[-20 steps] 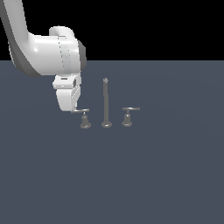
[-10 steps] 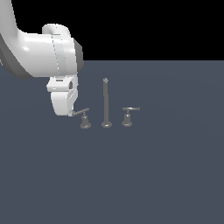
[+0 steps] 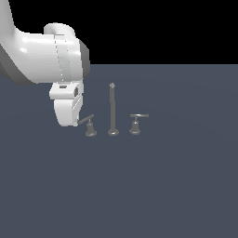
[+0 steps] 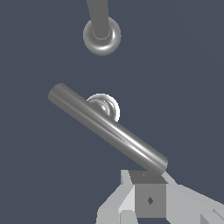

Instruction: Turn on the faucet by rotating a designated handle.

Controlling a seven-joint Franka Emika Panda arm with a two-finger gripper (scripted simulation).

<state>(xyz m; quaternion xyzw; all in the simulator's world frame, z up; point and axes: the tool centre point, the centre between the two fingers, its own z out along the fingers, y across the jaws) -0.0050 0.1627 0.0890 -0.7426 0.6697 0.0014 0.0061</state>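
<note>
A: Exterior view first: the arm is hanging its gripper (image 3: pixel 69 118) low at the exterior view's left, and the handle (image 3: pixel 89 126) is sitting just beside it, its lever bar running right up to the white hand. Past it the spout post (image 3: pixel 112 110), then the second lever (image 3: pixel 136 123), well apart from the hand.

B: Gripping anything?

A: Can't tell; the hand's body is covering its fingers here, and whether it is touching the bar is hidden too.

B: And the wrist view?

A: The handle (image 4: pixel 107 128) is lying diagonally just ahead of one fingertip (image 4: pixel 146 194), its round base under the bar's middle. The post's base is further ahead.

B: So how should it push?

A: I'd say stay on the bar's far end, press sideways, and sweep around the stem so the finger isn't slipping off. Only part of the gripper is in shot, so its opening is unclear.
</note>
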